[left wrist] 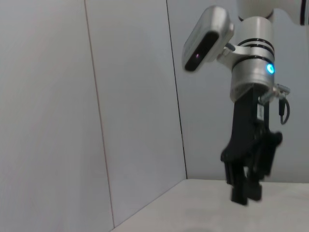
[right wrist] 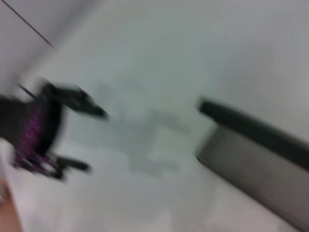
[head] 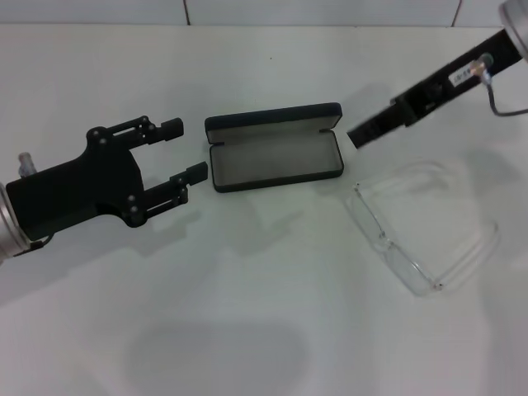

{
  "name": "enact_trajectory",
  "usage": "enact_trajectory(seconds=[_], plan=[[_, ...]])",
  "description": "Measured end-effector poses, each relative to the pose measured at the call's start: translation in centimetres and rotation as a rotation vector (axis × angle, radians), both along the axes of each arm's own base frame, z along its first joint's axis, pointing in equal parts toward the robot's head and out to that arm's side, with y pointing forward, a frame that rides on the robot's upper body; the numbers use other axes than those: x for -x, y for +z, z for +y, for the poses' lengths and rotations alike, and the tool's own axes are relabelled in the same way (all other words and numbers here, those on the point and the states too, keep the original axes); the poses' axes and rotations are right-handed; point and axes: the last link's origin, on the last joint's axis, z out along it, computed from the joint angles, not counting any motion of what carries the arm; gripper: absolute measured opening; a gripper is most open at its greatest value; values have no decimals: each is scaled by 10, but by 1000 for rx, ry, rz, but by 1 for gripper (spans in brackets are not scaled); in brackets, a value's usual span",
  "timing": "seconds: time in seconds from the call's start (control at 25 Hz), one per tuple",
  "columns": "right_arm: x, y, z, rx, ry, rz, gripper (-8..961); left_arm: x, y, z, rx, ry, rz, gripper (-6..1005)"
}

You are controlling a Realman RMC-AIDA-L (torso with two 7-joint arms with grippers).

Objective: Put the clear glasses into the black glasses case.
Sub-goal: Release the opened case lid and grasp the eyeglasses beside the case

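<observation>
while black glasses case gapes, clear glasses lie beside.

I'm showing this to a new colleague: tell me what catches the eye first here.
The black glasses case lies open at the middle of the white table, grey lining up and nothing inside. The clear glasses lie unfolded on the table to the case's right, nearer the robot. The left claw hovers open just left of the case, while the right claw points at the case's right end from the far right.
</observation>
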Motion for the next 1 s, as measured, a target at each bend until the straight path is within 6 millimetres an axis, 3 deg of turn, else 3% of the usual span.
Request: enact_trajectory(seconds=[0.08, 0.36, 0.6, 1.0], plan=[[-1, 2, 0, -7, -8, 14, 117, 0, 0, 0, 0, 0, 0, 609], [-11, -19, 2, -19, -103, -327, 380, -2, 0, 2, 0, -8, -1, 609], [-10, -35, -4, 7, -127, -406, 564, -3, 0, 3, -1, -12, 0, 609], [-23, -67, -12, 61, -206, -422, 562, -3, -1, 3, 1, -17, 9, 609]])
